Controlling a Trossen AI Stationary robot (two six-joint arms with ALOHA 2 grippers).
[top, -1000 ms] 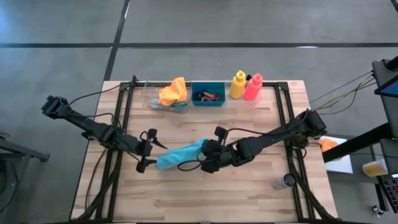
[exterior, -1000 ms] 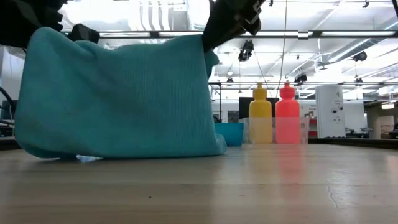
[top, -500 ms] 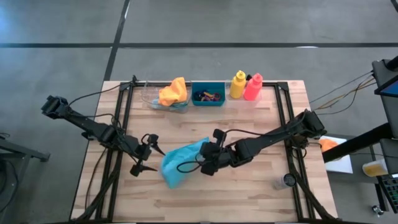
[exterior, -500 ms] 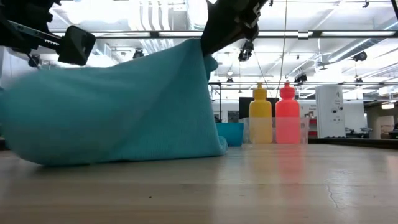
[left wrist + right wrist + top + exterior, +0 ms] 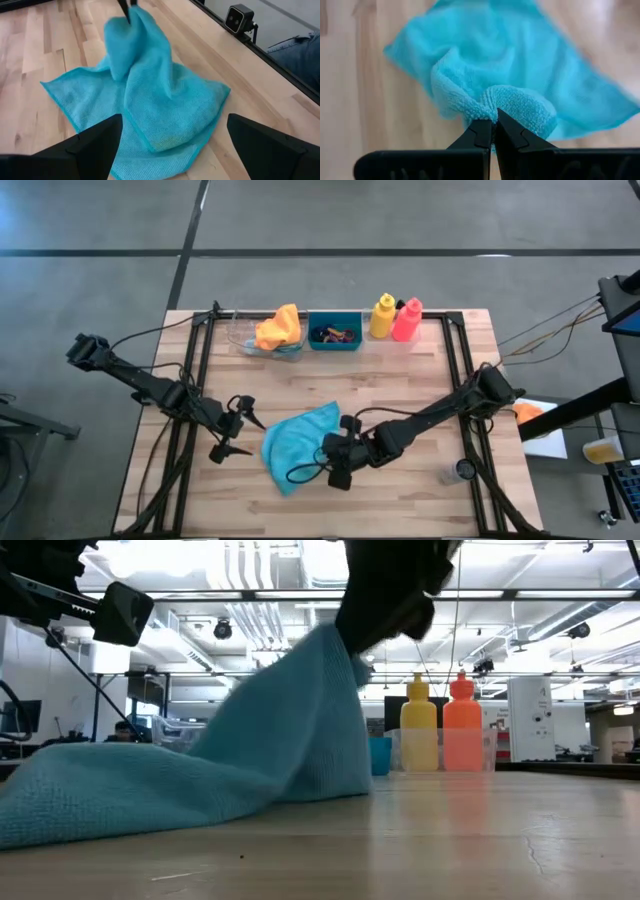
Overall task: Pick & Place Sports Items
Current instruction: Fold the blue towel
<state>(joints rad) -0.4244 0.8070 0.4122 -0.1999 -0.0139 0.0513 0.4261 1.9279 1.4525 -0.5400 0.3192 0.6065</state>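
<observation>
A teal cloth (image 5: 298,442) lies at mid-table, one part raised to a peak (image 5: 325,650) and the rest spread on the wood (image 5: 120,802). My right gripper (image 5: 337,457) is shut on that raised part; its shut fingertips (image 5: 494,129) show in the right wrist view. My left gripper (image 5: 238,434) stands open just left of the cloth and touches nothing; in its wrist view (image 5: 174,120) the cloth (image 5: 150,110) lies ahead of the two fingers. My right gripper pinches a bunched fold of the teal cloth (image 5: 492,107) between its two shut fingertips. The fingers slant down from the table's right side. The fold stands up at the fingers (image 5: 127,10), and the cloth slopes slack from there down onto the table.
Along the far edge stand a clear tray holding an orange cloth (image 5: 278,328), a teal bin (image 5: 335,343) with small rings, a yellow bottle (image 5: 382,316) and a pink-red bottle (image 5: 407,320). A small round can (image 5: 462,471) sits near the right near corner.
My left gripper has let go of the cloth's left end, which has dropped and spread flat on the table. My right gripper, still shut on the cloth, has sunk and moved toward the near edge, so the cloth now hangs from one peak only.
</observation>
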